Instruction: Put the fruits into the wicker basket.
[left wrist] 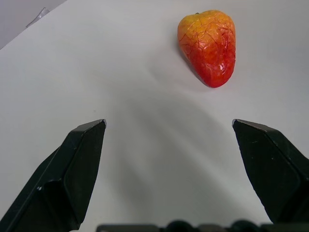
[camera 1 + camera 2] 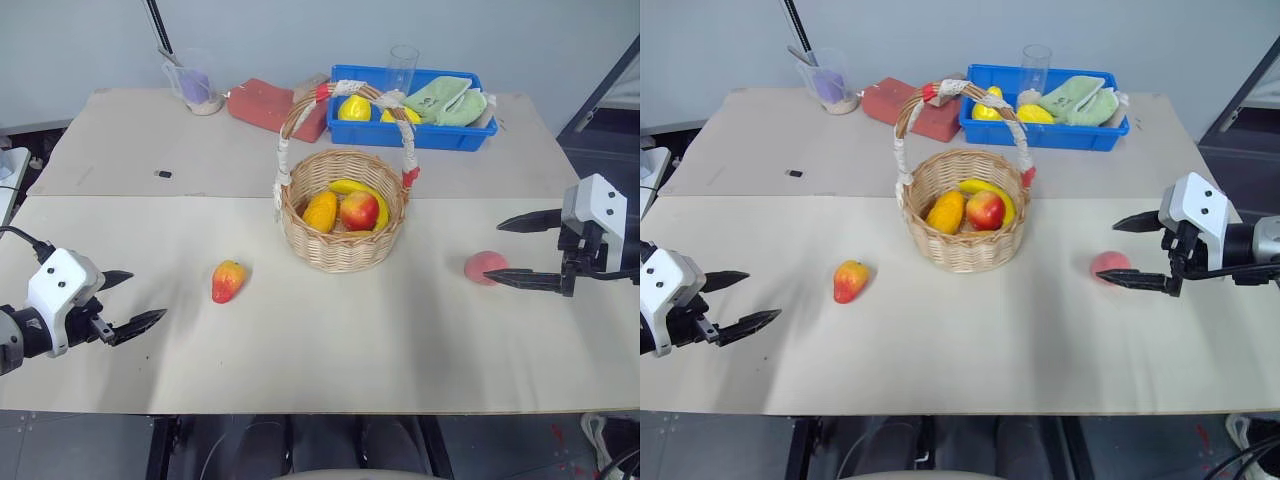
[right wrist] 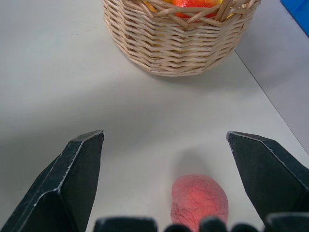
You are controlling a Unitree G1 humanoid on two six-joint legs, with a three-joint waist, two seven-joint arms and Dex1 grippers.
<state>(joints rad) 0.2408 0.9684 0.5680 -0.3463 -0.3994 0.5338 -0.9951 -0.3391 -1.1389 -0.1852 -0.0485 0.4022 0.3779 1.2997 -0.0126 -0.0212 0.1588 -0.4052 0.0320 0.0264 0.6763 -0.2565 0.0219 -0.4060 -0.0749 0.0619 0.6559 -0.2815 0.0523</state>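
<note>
Left tool: the left tool (image 2: 132,301) hangs low over the surface (image 2: 300,340), its two black fingers spread wide and grasping nothing. It points toward the mango, which lies a little way ahead of it.
Right tool: the right tool (image 2: 512,250) is also released, with its fingers wide apart. The peach sits just in front of the fingertips, near the lower finger, and is not yet between them.
Mango: the mango (image 2: 228,280) lies on its side on the bare surface, well apart from the basket on its left. It is tapered, yellow-orange at the broad end and deep red at the narrow end, with a fine crackled skin in the left wrist view (image 1: 207,46).
Peach: the peach (image 2: 485,267) rests on the surface to the right of the basket, apart from it. It is small, round and pink, with a rough, matte skin (image 3: 199,202).
Basket: the wicker basket (image 2: 343,245) stands upright in the middle, tan and woven, with a tall arched handle (image 2: 345,95) wrapped in white and red tape. It already holds an orange fruit, a red-yellow apple and something yellow like a banana.
Done: in my judgement part of the task is done, because several fruits are already in the basket, but the mango and the peach are still outside.
Left to do: each remaining fruit must be grasped, lifted over the rim, clear of the handle, and released inside.
</note>
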